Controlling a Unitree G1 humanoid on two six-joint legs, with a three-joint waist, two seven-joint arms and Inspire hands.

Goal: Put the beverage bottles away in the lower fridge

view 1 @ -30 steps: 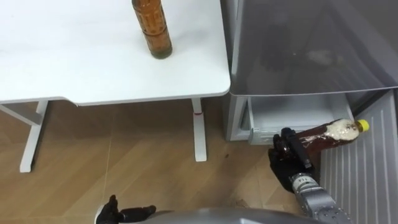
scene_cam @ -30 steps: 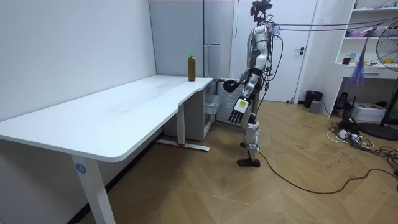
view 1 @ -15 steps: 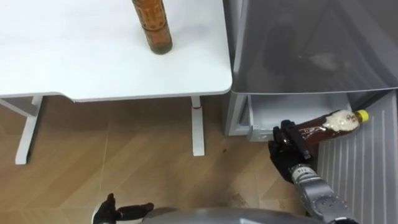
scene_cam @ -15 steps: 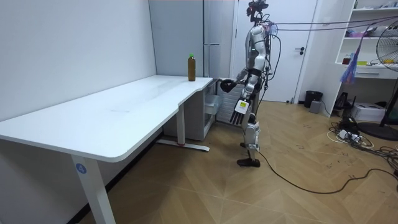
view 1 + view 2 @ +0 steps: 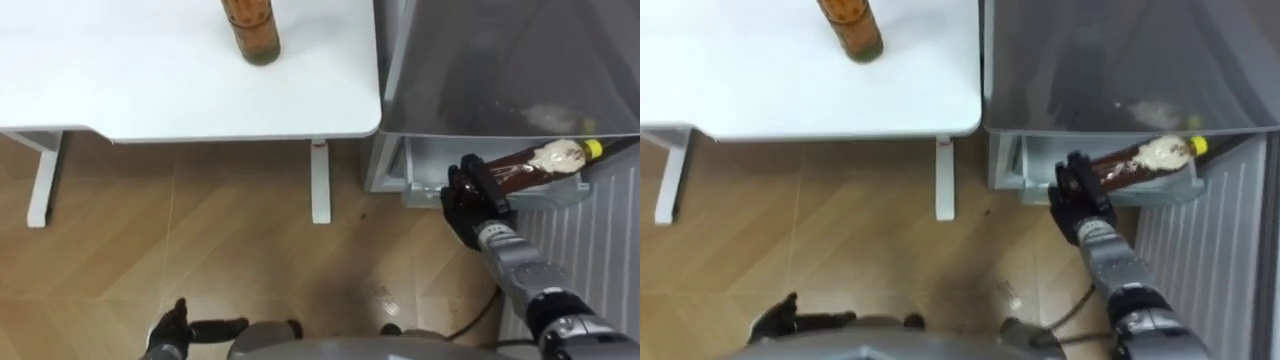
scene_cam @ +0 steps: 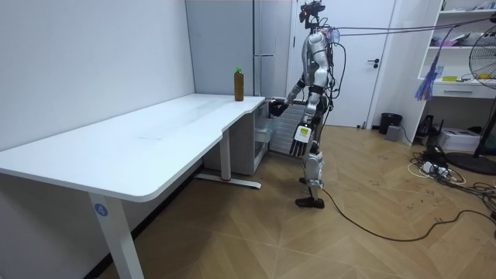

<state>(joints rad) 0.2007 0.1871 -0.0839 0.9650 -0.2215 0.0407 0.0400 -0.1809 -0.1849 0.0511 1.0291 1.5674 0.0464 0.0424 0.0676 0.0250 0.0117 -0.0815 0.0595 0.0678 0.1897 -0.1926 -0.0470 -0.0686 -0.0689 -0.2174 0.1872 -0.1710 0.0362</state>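
One brown drink bottle [image 5: 535,163] lies sideways, clamped in my right hand [image 5: 468,200] at the open lower fridge drawer [image 5: 428,170], so next I should ease it in and let go, left hand [image 6: 299,139] hanging slack, the second bottle [image 5: 250,30] standing on the white table [image 5: 150,90].

The robot stands on the wooden floor [image 6: 364,232] at the far end of the long white worktop [image 6: 147,143], facing the tall grey fridge [image 6: 221,39]. Its right hand [image 6: 276,106] is out at the fridge's open lower part, fingers too small to read. The left hand [image 6: 299,141] hangs at its side. A brown bottle [image 6: 239,85] stands upright on the worktop's far corner.
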